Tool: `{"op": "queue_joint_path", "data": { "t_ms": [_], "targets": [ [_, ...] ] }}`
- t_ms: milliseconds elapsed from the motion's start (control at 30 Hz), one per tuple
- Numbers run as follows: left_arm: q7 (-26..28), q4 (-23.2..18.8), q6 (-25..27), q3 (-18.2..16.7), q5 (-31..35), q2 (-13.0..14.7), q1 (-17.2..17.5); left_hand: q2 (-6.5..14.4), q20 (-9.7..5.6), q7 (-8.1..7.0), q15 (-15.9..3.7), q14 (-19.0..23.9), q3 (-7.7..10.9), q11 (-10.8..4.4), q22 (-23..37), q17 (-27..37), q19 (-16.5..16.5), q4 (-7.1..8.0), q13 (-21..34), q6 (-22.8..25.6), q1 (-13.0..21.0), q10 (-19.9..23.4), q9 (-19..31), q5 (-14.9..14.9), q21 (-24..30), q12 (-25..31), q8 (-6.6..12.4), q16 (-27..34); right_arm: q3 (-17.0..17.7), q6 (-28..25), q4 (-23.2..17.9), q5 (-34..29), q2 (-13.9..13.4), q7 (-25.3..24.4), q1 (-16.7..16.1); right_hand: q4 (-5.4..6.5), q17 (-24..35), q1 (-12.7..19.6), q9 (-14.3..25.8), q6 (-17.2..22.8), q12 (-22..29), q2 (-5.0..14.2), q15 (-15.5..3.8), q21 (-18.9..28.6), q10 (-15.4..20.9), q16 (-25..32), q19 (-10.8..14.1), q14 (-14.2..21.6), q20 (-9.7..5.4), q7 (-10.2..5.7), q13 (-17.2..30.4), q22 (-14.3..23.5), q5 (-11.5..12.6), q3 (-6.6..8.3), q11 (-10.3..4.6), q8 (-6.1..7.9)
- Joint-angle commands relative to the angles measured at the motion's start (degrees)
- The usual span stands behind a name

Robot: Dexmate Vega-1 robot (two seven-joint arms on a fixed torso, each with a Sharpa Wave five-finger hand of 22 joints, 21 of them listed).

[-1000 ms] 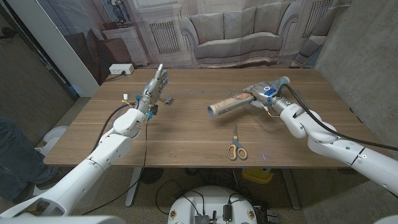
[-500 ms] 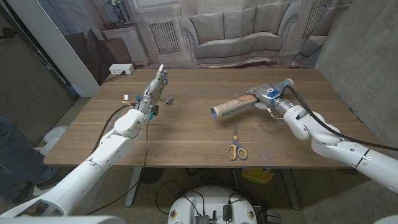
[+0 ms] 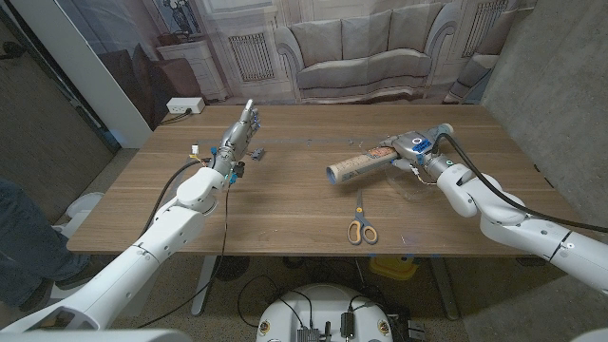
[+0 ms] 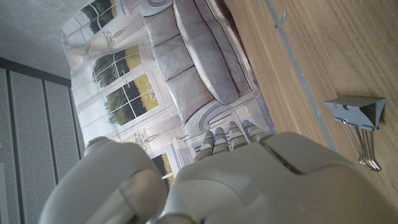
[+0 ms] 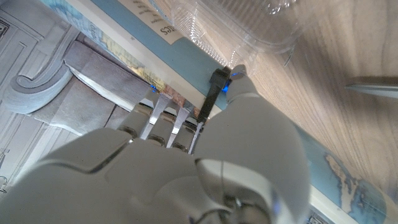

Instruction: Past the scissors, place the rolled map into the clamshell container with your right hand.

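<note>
My right robot hand (image 3: 410,147) grips the rolled map (image 3: 359,164) above the surface (image 3: 285,204), beyond the scissors (image 3: 360,226), beside the clamshell container (image 5: 249,25). My left robot hand (image 3: 239,133) holds nothing, fingers straight and together.

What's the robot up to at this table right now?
The right hand holds a rolled map above the wooden table, beyond the scissors lying near the front edge. The clear clamshell container shows in the right wrist view, close by the map, which is not yet inside it. The left hand waits, holding nothing, near a binder clip.
</note>
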Motion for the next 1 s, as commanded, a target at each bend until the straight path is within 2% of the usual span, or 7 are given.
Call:
{"op": "queue_joint_path", "data": {
  "t_ms": [33, 933, 1000],
  "targets": [
    [0.72, -0.9, 0.28, -0.3, 0.07, 0.29, 0.86, 0.23, -0.21, -0.08, 0.03, -0.3, -0.48, -0.35, 0.28, 0.19, -0.62, -0.07, 0.31, 0.33, 0.2, -0.21, 0.16, 0.17, 0.05, -0.21, -0.16, 0.32, -0.28, 0.07, 1.06, 0.38, 0.13, 0.26, 0.53, 0.39, 0.12, -0.12, 0.15, -0.18, -0.3, 0.6, -9.33, 0.22, -0.27, -0.32, 3.29, -0.27, -12.49, 0.3, 0.14, 0.16, -0.08, -0.28, 0.29, -0.02],
    [0.74, -0.15, 0.13, 0.29, 0.33, -0.49, 0.33, 0.37, -0.19, -0.09, -0.06, -0.34, -0.73, -0.25, 0.29, 0.19, -0.64, -0.08, 0.31, 0.25, 0.31, -0.23, 0.16, 0.17, 0.06, -0.21, -0.18, 0.32, -0.86, -1.32, 2.25, 1.2, -0.07, -0.14, -0.11, 0.68, 0.12, -0.94, 0.16, -0.46, -0.64, 0.34, -9.39, -0.21, -1.29, -0.58, 2.57, -1.49, -12.52, 0.11, 0.15, 0.08, 0.09, -0.76, 0.38, -0.08],
    [0.69, -0.11, 0.07, 0.33, 0.37, -0.5, 0.3, 0.39, -0.18, -0.27, -0.18, -0.38, -0.76, -0.58, 0.29, 0.19, -0.63, -0.09, 0.31, 0.31, 0.32, -0.22, 0.16, 0.18, 0.06, -0.2, -0.16, 0.3, -0.87, -1.45, 2.36, 1.37, 0.0, -0.21, -0.13, 0.66, 0.11, -0.94, 0.17, -0.46, -0.7, 0.31, -9.42, -0.27, -1.46, -0.62, 2.46, -1.67, -12.54, 0.06, 0.15, 0.07, 0.11, -0.78, 0.33, -0.08]
  ]
}}
